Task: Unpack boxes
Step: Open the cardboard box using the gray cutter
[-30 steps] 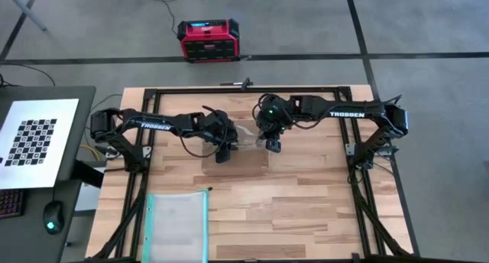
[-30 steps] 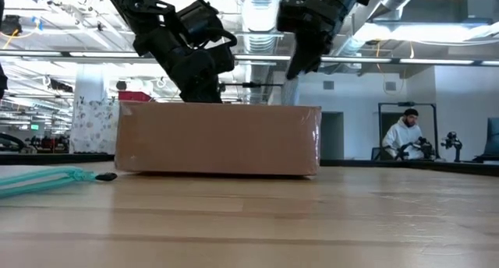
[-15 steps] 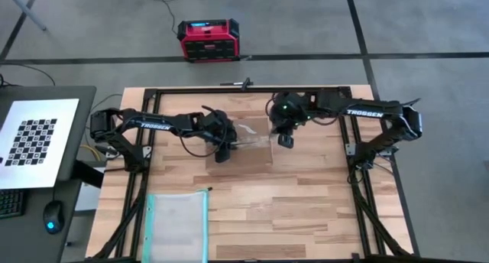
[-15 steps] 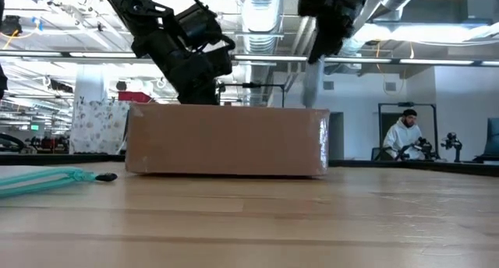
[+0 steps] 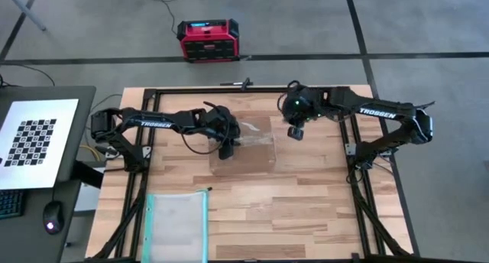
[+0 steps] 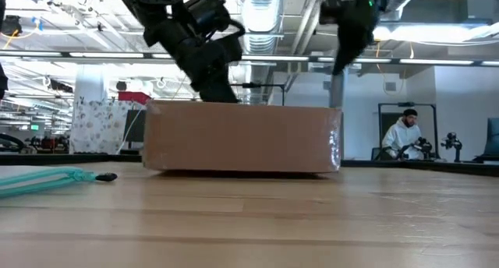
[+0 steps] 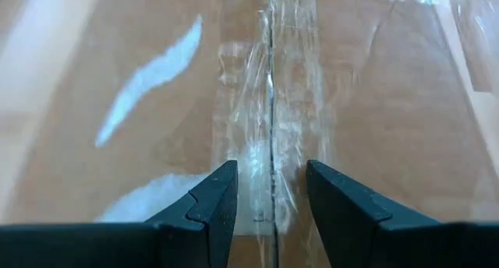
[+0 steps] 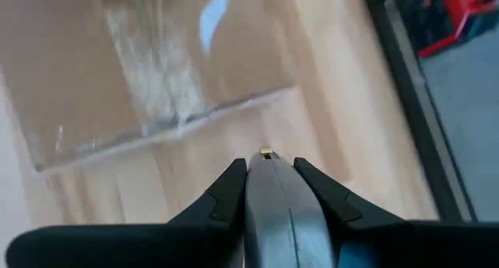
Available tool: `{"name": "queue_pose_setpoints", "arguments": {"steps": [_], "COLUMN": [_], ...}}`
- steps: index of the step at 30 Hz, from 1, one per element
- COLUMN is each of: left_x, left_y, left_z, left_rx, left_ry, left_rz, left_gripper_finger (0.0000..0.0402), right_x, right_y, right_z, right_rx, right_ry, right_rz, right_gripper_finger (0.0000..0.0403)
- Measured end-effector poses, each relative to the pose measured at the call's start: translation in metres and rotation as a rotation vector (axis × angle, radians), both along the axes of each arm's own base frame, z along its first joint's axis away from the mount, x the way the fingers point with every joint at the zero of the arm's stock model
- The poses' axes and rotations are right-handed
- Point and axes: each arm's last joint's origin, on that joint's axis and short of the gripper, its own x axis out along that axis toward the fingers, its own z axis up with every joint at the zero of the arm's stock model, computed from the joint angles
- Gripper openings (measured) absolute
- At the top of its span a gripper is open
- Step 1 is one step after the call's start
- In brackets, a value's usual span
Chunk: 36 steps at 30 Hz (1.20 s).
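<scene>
1. Cardboard filled the middle of the high view: the brown box (image 5: 243, 144) sat flat on the wooden table (image 5: 306, 209), flaps down and taped. My left gripper (image 5: 229, 144) was over its lid, a little left of the middle. My right gripper (image 5: 294, 131) hung off the box's right side, apart from it. The clear teal-edged pouch (image 5: 177, 225) lay near the front edge, well clear.

2. From the low view, the box (image 6: 242, 138) stood square on the table, shiny tape at its right end. My left gripper (image 6: 218, 93) rose over the top at the left; my right gripper (image 6: 343, 61) was raised above the right end, not touching.

3. In the left wrist view, my left gripper (image 7: 269, 206) stood partly open, one finger on each side of the centre seam (image 7: 270, 89) under wrinkled clear tape (image 7: 257, 135). Whether the tips actually pressed the tape I could not tell. To do this well, I judged I should keep the seam centred and drag straight along it, pressing lightly so the box did not slide.

4. In the right wrist view, my right gripper (image 8: 269, 171) was nearly closed on a grey box cutter (image 8: 269, 206), the box's taped edge (image 8: 164, 124) ahead of it. I judged it best kept ready to steady the box.
</scene>
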Motion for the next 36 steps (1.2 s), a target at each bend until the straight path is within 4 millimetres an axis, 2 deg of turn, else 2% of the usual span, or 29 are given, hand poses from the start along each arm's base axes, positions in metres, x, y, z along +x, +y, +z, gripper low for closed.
{"name": "queue_pose_setpoints", "arguments": {"steps": [4,7,11,14,17,22,26,30,36], "left_x": [0.003,0.003,0.001,-0.002,-0.005,-0.007,-0.012,-0.027,-0.052], "left_y": [-0.001,-0.003,-0.005,-0.007,-0.011,-0.014,-0.015,-0.018,-0.021], "left_z": [0.010,0.016,0.019,0.019,0.024,0.056,0.080,0.092,0.111], "left_rx": [0.041,0.079,0.115,0.124,0.142,0.212,0.201,0.144,0.097], "left_ry": [0.029,0.072,0.131,0.192,0.271,0.352,0.374,0.374,0.347], "left_rz": [-0.004,0.006,0.025,0.033,0.051,0.108,0.171,0.250,0.370], "left_gripper_finger": [0.0137,0.0137,0.0137,0.0137,0.0137,0.0137,0.0136,0.0136,0.0136], "right_x": [-0.005,-0.007,-0.012,-0.015,-0.015,-0.010,-0.003,0.002,0.005], "right_y": [-0.001,-0.001,0.000,0.000,0.002,0.006,0.008,0.007,0.006], "right_z": [-0.044,-0.069,-0.090,-0.096,-0.097,-0.086,-0.070,-0.056,-0.051], "right_rx": [0.012,-0.004,-0.017,-0.006,0.008,0.011,0.008,0.030,0.077], "right_ry": [0.071,0.063,0.074,0.071,0.074,0.056,0.020,-0.019,-0.066], "right_rz": [-0.053,-0.094,-0.141,-0.173,-0.187,-0.173,-0.167,-0.152,-0.124], "right_gripper_finger": [0.0072,0.0072,0.0073,0.0098,0.0133,0.0169,0.0181,0.0186,0.0193]}}
